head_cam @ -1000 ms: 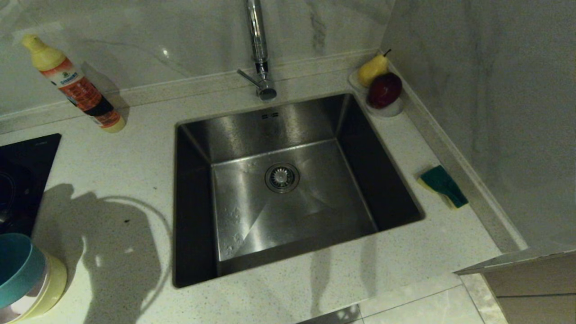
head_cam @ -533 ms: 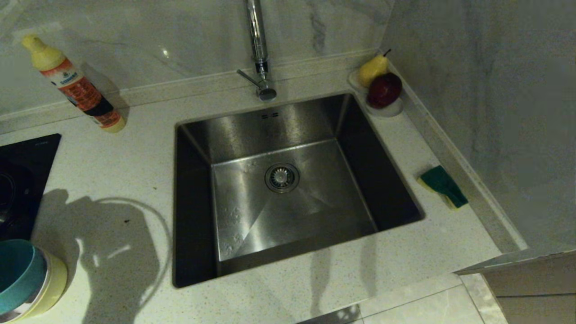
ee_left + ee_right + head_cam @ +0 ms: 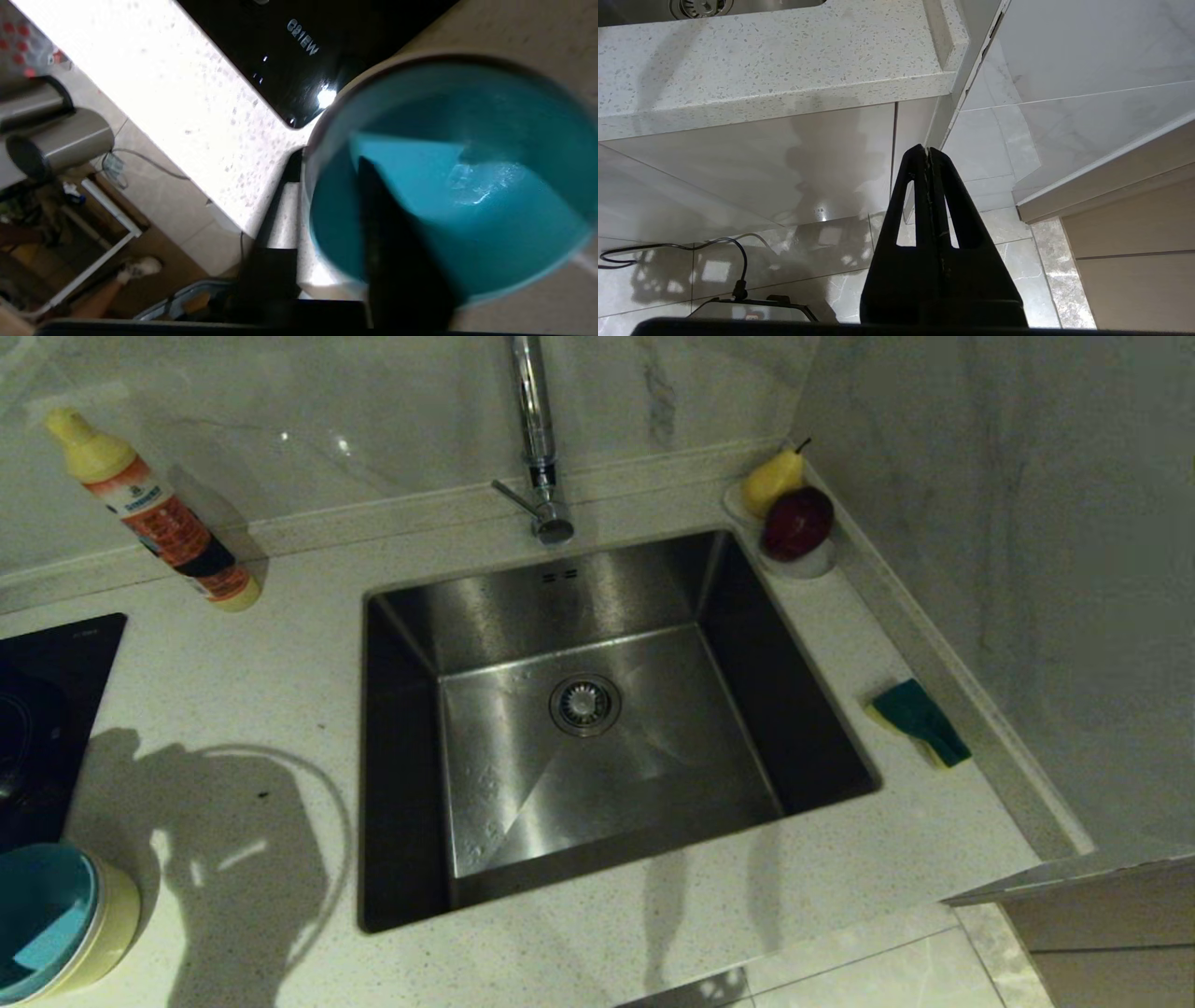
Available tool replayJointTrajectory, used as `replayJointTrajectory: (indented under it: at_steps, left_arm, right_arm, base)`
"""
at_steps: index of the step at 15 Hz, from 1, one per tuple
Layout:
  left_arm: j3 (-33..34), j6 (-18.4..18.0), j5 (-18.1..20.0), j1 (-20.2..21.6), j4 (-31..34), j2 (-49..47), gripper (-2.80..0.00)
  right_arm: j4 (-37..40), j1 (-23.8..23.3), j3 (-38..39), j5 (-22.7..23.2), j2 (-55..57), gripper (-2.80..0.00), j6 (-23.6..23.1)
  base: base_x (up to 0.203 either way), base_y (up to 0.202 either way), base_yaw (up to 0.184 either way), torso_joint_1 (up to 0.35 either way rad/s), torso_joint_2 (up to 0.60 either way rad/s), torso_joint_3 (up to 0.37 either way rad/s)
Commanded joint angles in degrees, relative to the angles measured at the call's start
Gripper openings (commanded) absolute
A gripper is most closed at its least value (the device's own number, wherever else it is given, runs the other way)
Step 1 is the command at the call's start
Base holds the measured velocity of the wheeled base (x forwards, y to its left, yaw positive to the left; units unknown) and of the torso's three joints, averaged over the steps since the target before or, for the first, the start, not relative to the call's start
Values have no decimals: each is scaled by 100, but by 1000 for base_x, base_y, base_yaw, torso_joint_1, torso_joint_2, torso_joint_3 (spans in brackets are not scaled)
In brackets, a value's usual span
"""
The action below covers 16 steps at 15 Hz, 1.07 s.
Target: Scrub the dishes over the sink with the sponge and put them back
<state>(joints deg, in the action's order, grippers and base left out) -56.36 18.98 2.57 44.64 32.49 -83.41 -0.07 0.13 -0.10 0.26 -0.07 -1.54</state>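
Left claw [image 3: 373,205] has one dark finger inside the blue bowl [image 3: 37,915], which is nested upright in the yellow bowl [image 3: 107,919] at the bench's [image 3: 280,653] front left corner; the claw is slightly open. Right claw [image 3: 928,154] hangs closed, above bench level. Sponge [image 3: 920,721] lies right of the sink [image 3: 579,709], long axis slanting toward the wall.

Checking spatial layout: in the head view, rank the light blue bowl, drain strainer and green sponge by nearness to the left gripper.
1. Light blue plastic bowl, at the left gripper, near-left.
2. Round steel drain strainer, sink centre.
3. Green rectangular sponge, counter far right.
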Motion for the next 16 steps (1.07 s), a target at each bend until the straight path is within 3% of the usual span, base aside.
replayJointTrajectory:
  at_steps: [1, 7, 9, 10, 14, 16]
  left_arm:
    - [-32, 28, 50, 1, 3, 15, 0]
    - [-570, 40, 487, -4, 126, 417, 0]
    - [-863, -209, 551, -8, 176, 546, 0]
    - [-975, -443, 792, -14, 193, 605, -280]
    - [-1565, -924, 1877, -26, 170, 949, -280]
    - [-1688, -1346, 2582, -28, 148, 1073, -280]
  right_arm:
    - [-1, 0, 1, 0, -1, -280, -5]
    - [-1, -4, 1, 0, -1, -280, -5]
    - [-1, 4, 1, 0, -1, -280, -5]
    - [-1, 3, 1, 0, -1, -280, -5]
    - [-1, -4, 1, 0, -1, -280, -5]
    - [-1, 0, 1, 0, -1, -280, -5]
  base:
    - [0, 0, 0, 0, 0, 0]
    - [0, 0, 0, 0, 0, 0]
    - [0, 0, 0, 0, 0, 0]
    - [0, 0, 0, 0, 0, 0]
    - [0, 0, 0, 0, 0, 0]
    - [0, 0, 0, 0, 0, 0]
